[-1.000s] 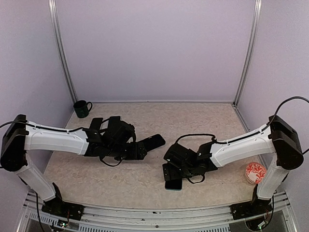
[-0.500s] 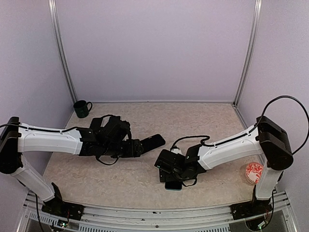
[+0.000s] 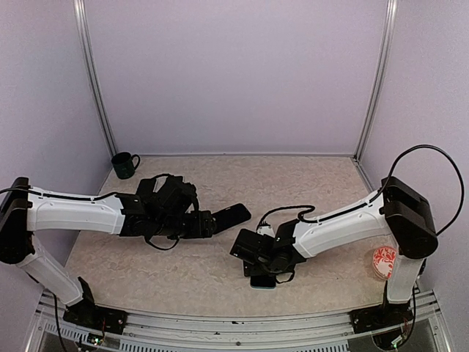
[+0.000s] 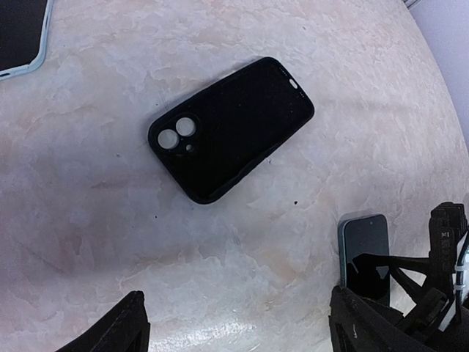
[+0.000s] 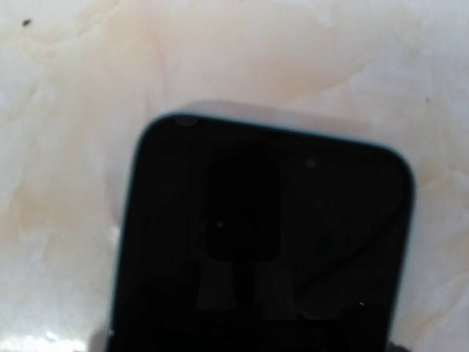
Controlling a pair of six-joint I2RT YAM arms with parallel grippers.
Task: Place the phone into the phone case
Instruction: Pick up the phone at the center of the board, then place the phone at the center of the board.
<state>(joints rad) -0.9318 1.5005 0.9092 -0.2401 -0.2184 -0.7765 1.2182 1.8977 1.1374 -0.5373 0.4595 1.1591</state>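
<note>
While the left gripper (image 4: 238, 304) hangs low over the table (image 3: 293, 176) with its two fingers spread wide and nothing between them, the phone case (image 4: 231, 128) lies flat just ahead of it, untouched. It is black and set at a slant, with its camera cut-outs at the end nearer that gripper. The phone (image 4: 365, 242) lies face up on the table closer to the arms' bases, apart from the case and not inside it. It shows a dark screen and a pale bluish edge. The right gripper (image 3: 260, 265) sits directly over the phone, so in the top view only the phone's near end shows from under it. In the right wrist view one rounded end of the phone fills most of the frame against the marbled surface, and no fingers show there. That gripper's fingers stand wide apart, but whether they are pressed onto the phone cannot be told. A dark green mug (image 3: 124, 165) stands at the far left corner, and a red-patterned dish (image 3: 386, 262) sits by the right arm's base.
</note>
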